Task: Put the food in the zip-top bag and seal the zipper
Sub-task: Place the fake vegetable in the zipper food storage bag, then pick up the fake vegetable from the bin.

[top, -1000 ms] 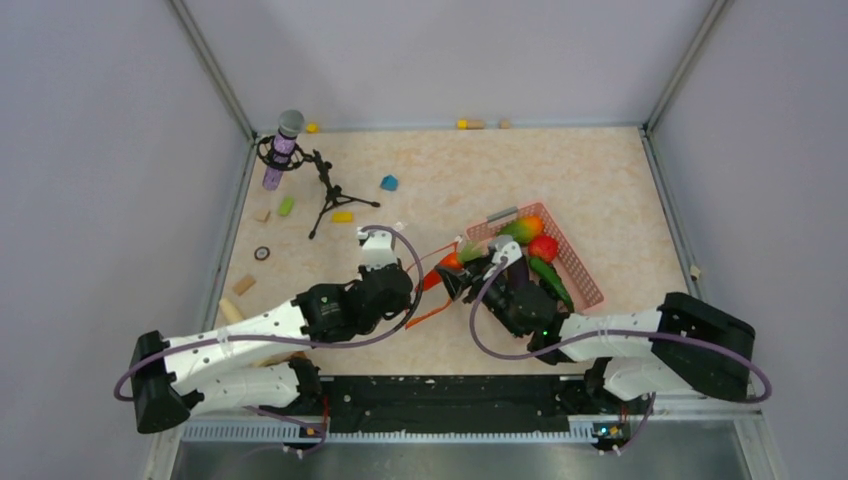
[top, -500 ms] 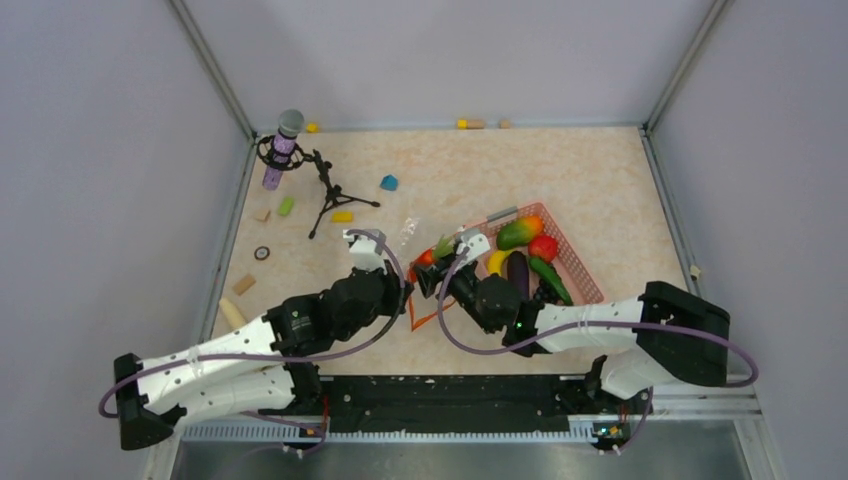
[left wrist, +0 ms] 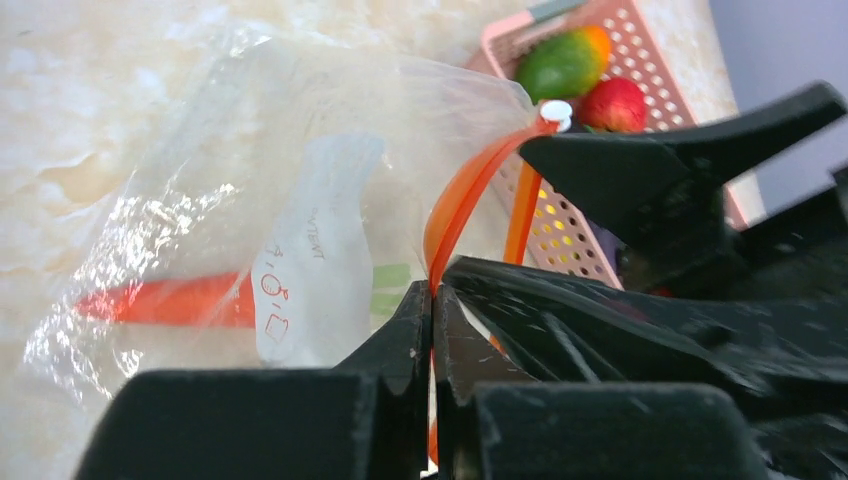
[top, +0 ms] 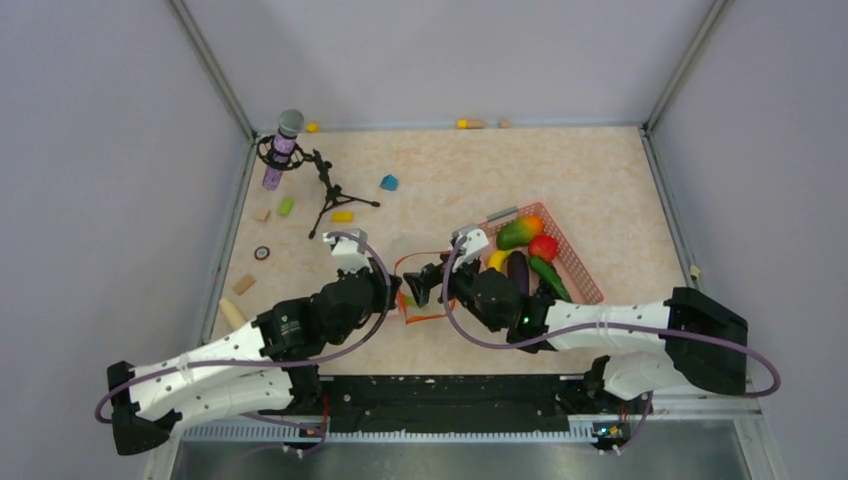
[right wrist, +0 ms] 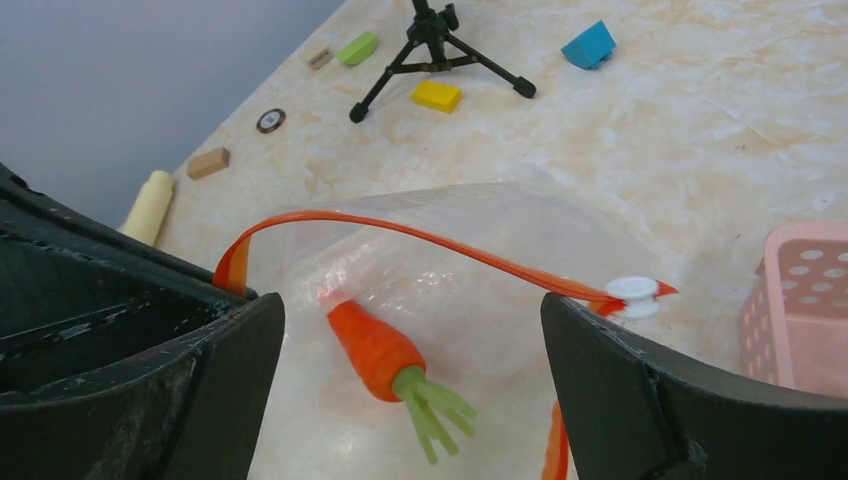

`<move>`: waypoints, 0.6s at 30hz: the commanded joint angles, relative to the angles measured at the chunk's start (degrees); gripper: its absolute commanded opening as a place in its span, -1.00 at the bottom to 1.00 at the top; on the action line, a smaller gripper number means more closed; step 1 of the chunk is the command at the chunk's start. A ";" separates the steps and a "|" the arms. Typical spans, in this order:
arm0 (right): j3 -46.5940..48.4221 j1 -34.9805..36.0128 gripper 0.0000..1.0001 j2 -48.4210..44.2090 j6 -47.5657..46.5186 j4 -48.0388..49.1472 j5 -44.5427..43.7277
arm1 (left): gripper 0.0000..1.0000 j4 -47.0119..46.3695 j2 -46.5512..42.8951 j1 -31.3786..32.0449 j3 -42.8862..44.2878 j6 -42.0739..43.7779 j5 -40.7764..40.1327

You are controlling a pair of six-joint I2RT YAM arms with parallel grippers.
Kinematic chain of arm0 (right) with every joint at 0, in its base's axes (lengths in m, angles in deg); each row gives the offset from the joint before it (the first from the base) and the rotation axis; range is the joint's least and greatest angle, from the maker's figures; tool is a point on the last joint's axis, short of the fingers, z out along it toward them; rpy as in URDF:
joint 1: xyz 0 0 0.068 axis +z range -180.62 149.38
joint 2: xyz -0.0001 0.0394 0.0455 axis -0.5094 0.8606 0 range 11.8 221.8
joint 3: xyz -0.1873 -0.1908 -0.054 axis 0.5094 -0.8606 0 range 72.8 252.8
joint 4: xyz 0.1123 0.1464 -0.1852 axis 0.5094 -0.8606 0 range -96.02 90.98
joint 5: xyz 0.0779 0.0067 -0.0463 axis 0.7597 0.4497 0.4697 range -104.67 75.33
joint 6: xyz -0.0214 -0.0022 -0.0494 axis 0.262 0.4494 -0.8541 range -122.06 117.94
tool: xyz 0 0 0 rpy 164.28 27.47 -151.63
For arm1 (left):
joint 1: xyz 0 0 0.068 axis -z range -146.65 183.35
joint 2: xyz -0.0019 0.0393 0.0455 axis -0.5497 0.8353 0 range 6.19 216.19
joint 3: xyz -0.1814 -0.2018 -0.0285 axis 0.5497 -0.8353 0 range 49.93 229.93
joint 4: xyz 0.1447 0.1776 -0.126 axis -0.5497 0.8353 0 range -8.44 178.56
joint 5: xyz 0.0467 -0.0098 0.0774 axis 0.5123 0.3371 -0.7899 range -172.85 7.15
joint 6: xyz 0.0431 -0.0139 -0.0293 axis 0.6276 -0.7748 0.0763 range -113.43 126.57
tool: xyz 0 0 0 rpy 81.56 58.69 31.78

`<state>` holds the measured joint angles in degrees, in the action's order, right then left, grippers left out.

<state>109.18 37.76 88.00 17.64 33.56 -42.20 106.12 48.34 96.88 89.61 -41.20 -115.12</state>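
The left claw (left wrist: 432, 300) is pinched fully closed on the orange-red zipper (left wrist: 470, 190). It grips the strip partway along and holds that lip of the zip-top bag (left wrist: 230, 180) up off the bench (top: 560, 170). The right claw (right wrist: 412, 315) stands spread wide over the bag's mouth and grips nothing. Its fingers (right wrist: 190, 380) sit on either side of the opening; whether they brush the plastic I cannot tell. The carrot (right wrist: 375, 350) lies inside the bag, free of both claws. The white slider (right wrist: 632, 292) sits at the end of the zipper nearest the pink basket (right wrist: 800, 300). The bag lies toward the bench's near edge, about midway along it, just left of the basket. The basket holds the eggplant (top: 518, 272), the tomato (top: 543, 247) and other toy food.
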 commanded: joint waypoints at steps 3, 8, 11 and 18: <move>-3.91 0.79 0.97 -6.32 4.65 3.30 -0.62 | -1.00 4.93 0.76 -0.16 1.93 -5.02 -8.24; -4.91 0.83 0.97 -12.60 8.18 -2.42 0.19 | -1.00 4.69 1.42 -0.11 1.85 -5.14 -8.33; -4.83 0.80 0.97 -16.50 13.57 -11.47 -7.29 | -1.00 5.13 1.74 -0.13 2.06 -5.14 -8.62; -5.22 -0.24 0.97 -21.79 32.79 -37.41 -27.72 | -1.00 5.02 1.90 -0.16 2.03 -4.96 -8.77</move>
<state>103.92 37.87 68.11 37.84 13.45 -57.78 112.04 49.98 96.88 89.67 -45.85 -122.45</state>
